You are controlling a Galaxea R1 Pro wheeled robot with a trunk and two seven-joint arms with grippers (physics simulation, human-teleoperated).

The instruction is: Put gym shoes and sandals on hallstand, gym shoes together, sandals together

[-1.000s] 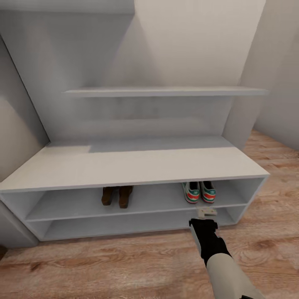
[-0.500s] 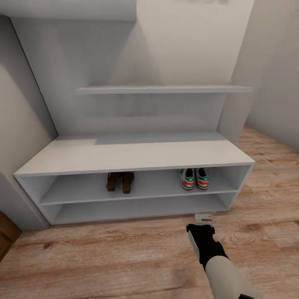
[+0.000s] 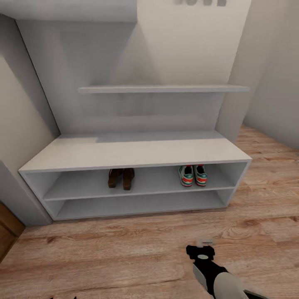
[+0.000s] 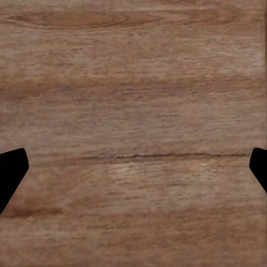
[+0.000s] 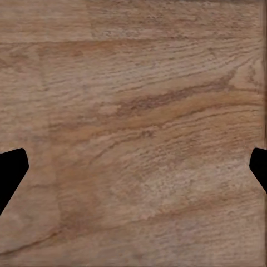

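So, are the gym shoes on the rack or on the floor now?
On the rack. The gym shoes stand side by side on the upper open shelf of the hallstand, right of the sandals.

Pale grey walls (image 3: 187,50) rise above wood-plank flooring (image 3: 124,253).

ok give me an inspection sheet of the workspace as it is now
surface: light brown wood-plank floor, no shoes on it
job's things: dark brown leather sandals paired on upper open shelf of pale grey hallstand; white, teal-striped gym shoes paired, same shelf, further right
clutter: nothing seen
grippers: right gripper over floor, fingers apart, empty; left gripper fingers apart, empty
cables: nothing seen
surroundings: pale walls, wall shelf
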